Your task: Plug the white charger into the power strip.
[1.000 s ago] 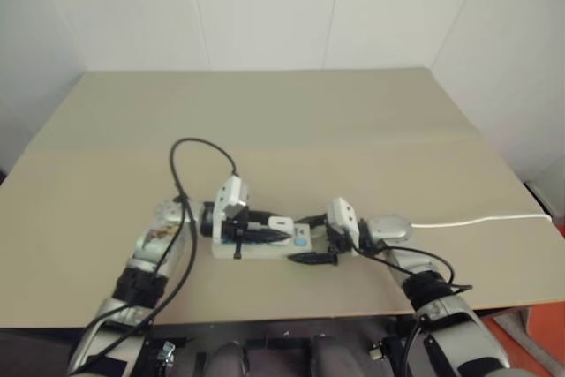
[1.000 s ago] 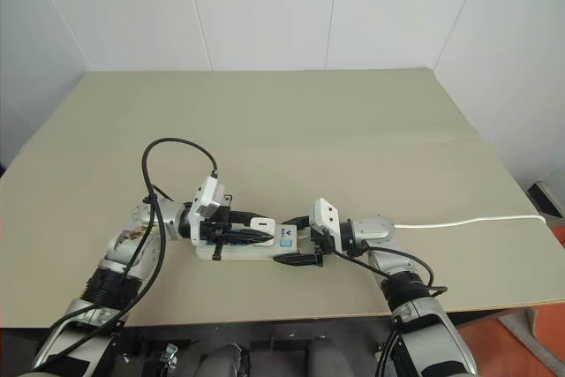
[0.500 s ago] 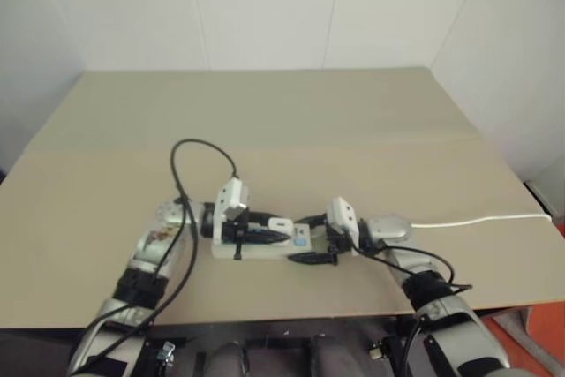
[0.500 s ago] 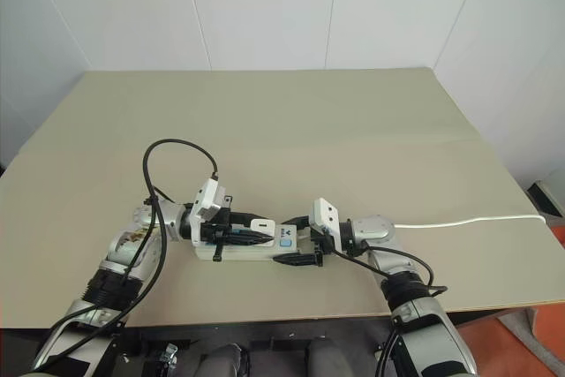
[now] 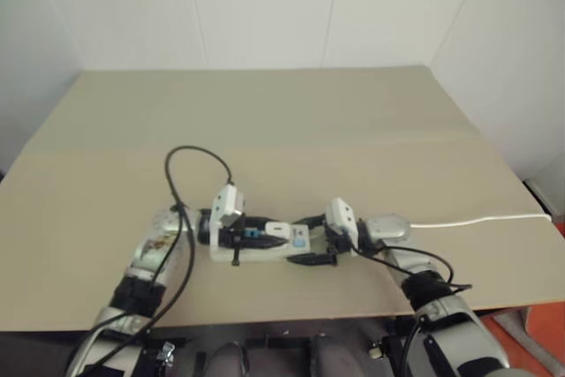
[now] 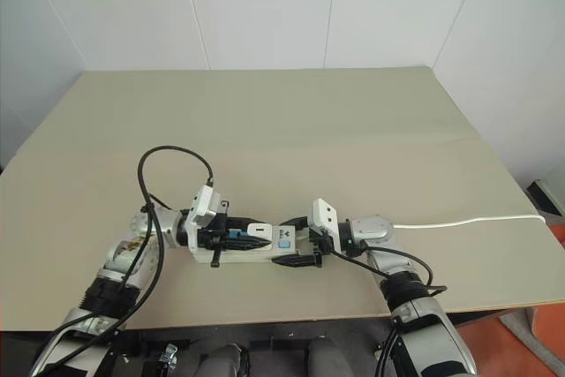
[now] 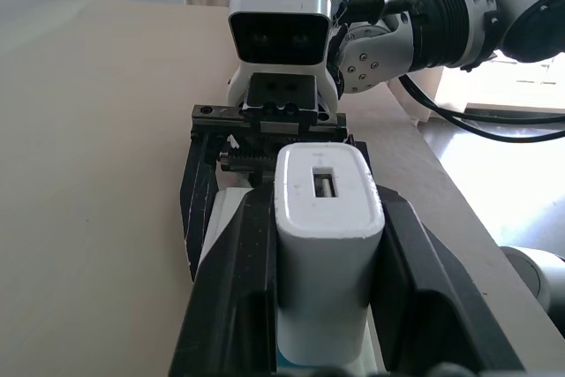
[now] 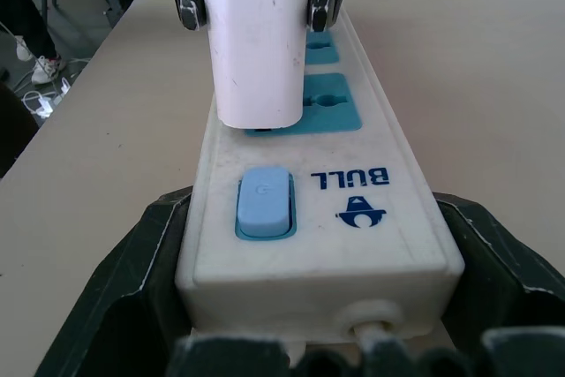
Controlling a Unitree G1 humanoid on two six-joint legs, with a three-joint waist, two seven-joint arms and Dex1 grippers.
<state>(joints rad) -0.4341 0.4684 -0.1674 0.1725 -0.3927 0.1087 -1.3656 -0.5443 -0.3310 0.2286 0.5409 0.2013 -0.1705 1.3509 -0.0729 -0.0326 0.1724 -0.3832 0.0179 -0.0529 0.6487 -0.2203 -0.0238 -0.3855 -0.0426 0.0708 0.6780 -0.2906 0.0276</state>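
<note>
From the left eye view, the power strip [image 5: 261, 246] lay on the tabletop [image 5: 291, 130] near its front edge, its long axis running left to right, its thin white cable [image 5: 481, 219] trailing off to the right. The left gripper [image 5: 256, 234] reached in from the left end, the right gripper [image 5: 309, 240] from the right end.

In the right eye view the white charger [image 6: 259, 230] sat over the strip's middle, just left of the switch end — whether its pins were fully seated was hard to judge from there.

In the left wrist view the left gripper's black fingers [image 7: 238, 289] were clamped on either side of the white charger, which stood upright with its port face up, the power strip beneath it.

In the right wrist view the right gripper's jaws stood wide, one black finger [image 8: 132, 289] against each long side of the strip at its switch end — the blue switch [image 8: 262, 202] nearest, the charger's base sitting on the nearest blue socket [image 8: 305, 121] beyond it.
</note>
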